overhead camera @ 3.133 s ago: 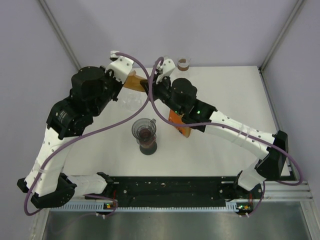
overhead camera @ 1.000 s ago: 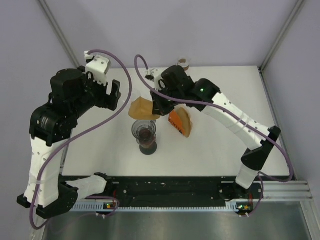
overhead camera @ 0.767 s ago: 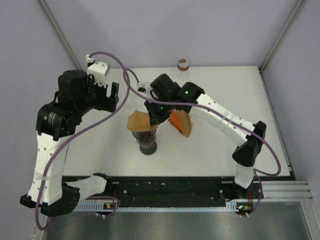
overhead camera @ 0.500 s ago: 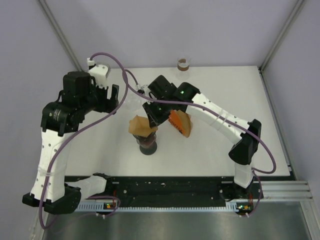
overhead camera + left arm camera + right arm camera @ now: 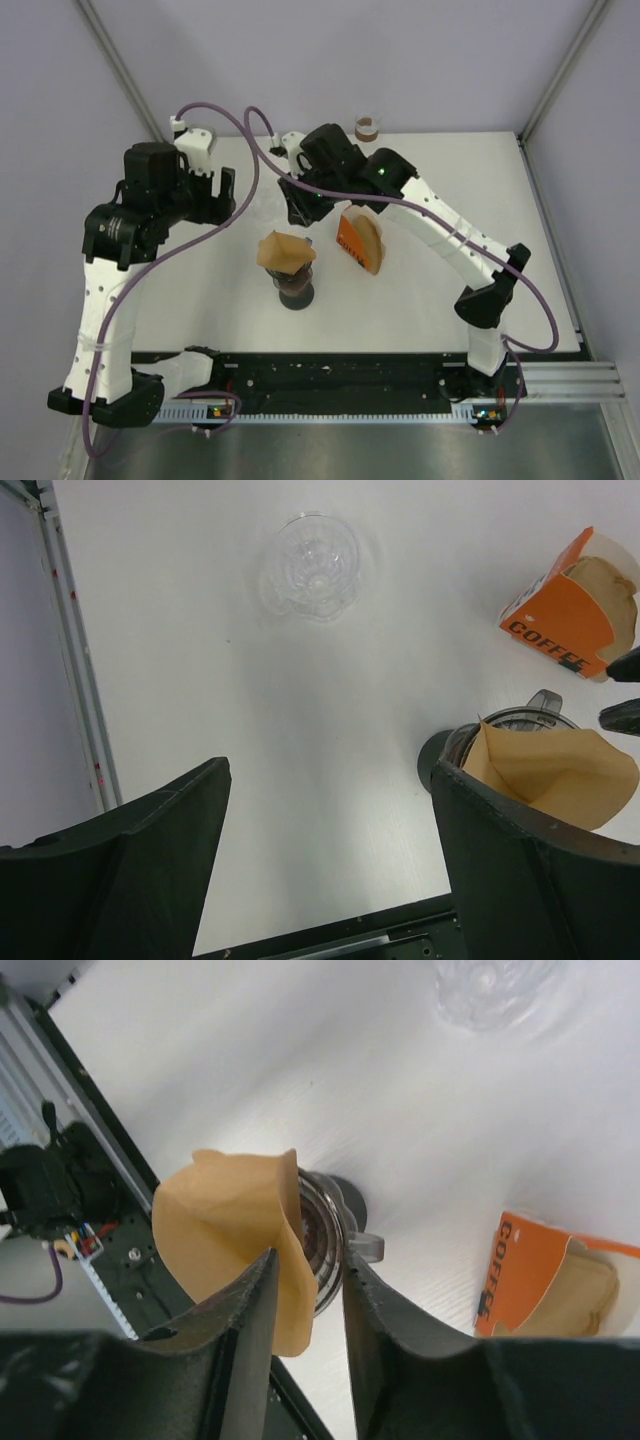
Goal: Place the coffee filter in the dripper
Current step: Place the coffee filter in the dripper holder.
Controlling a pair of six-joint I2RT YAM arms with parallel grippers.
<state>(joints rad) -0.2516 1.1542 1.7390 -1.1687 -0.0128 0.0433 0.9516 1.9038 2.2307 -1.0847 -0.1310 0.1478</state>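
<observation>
The tan paper coffee filter (image 5: 285, 250) rests on top of the dark glass dripper (image 5: 296, 288) at the table's middle, opened like a cone and leaning to the left over the rim. My right gripper (image 5: 299, 204) hangs behind and above it, slightly open, with nothing between its fingers. In the right wrist view the filter (image 5: 222, 1222) and dripper (image 5: 328, 1228) lie beyond the gripper (image 5: 309, 1257), apart from it. My left gripper (image 5: 224, 191) hovers open to the left. Its wrist view shows the filter (image 5: 552, 772) past its right finger (image 5: 520, 870).
An orange coffee filter box (image 5: 360, 241) stands just right of the dripper, with more filters in it. A clear glass cup (image 5: 312, 564) sits behind the dripper on the left. A small brown-banded cup (image 5: 368, 127) stands at the table's far edge.
My right gripper brought the filter down onto the dripper, opened and let it go, then drew back toward the far side. The left gripper opened and moved lower.
</observation>
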